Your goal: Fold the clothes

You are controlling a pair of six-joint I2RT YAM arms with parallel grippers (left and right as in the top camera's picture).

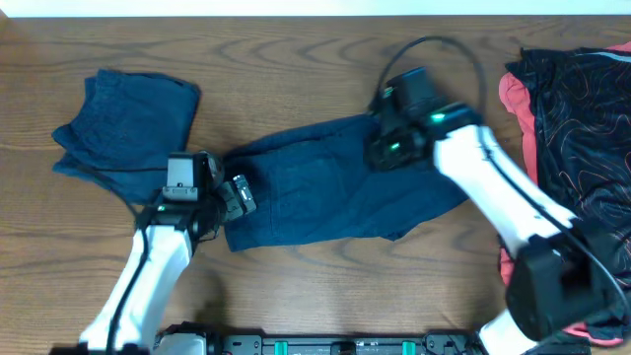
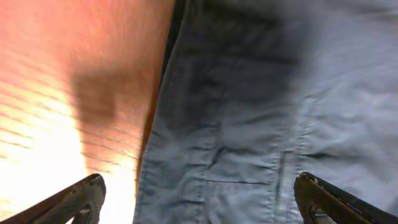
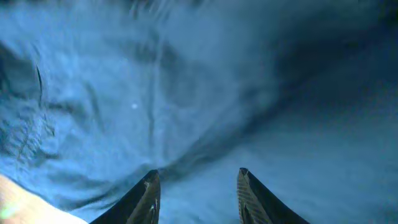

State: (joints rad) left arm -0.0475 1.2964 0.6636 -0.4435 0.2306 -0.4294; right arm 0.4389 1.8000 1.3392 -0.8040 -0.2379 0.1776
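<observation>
Left gripper (image 1: 240, 195) jaws wide apart over left edge of shorts (image 1: 325, 187). Right gripper (image 1: 378, 153) fingers partly apart above their top right corner. Shorts spread flat, folded in half lengthwise. Advice: pinch both layers at the edges, lift level, lay over evenly.

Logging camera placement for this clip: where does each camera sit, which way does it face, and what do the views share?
Overhead: above the table, looking straight down; shows both arms, left gripper, right gripper, shorts.
Left wrist: on the left arm, facing down at the shorts' edge and table; own fingers wide apart.
Right wrist: on the right arm, close over the shorts; own fingers apart.
Shared: all three see the same shorts.
</observation>
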